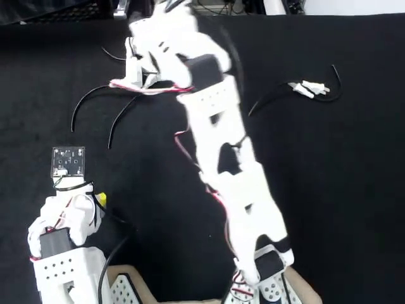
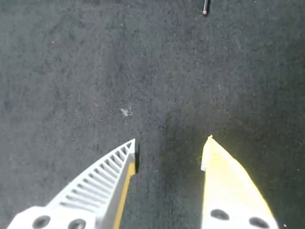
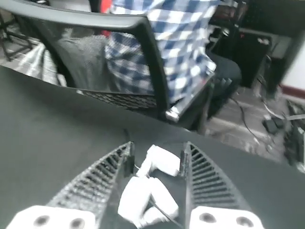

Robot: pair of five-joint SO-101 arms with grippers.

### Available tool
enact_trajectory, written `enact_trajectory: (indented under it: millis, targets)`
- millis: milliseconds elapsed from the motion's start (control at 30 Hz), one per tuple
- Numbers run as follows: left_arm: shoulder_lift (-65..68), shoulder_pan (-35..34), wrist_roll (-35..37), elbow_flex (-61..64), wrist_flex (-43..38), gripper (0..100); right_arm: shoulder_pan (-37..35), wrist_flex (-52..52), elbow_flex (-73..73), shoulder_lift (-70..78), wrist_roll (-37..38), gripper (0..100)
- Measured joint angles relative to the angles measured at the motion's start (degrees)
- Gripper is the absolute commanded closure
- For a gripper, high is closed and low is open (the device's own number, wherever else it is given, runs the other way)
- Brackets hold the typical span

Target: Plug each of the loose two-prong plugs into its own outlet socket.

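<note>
Right hand empty, white plugs on the mat beyond it — blocky, black-corded.

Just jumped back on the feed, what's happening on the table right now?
The right claw, stretched out to the far left of the black mat, is part open and holds nothing. The left claw hangs open above a bare patch of mat. A plug lies loose at the far right, not yet plugged in.
</note>
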Motion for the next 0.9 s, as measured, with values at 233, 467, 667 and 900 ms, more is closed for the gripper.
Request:
enact_trajectory:
  millis: [233, 467, 667, 900]
  targets:
    - [0.0, 0.0, 0.0, 0.0, 0.0, 77, 9.8, 16.7, -0.1, -9.1, 0.1, 83.9]
    - [0.0, 0.0, 0.0, 0.0, 0.0, 77, 22.3, 25.4, 4.7, -10.6, 0.1, 83.9]
    - [0.0, 0.0, 0.0, 0.0, 0.0, 77, 29.1, 25.4, 19.0, -10.5, 0.1, 83.9]
    - [0.0, 0.0, 0.0, 0.0, 0.0, 77, 31.0, 25.1, 41.6, -10.5, 0.0, 83.9]
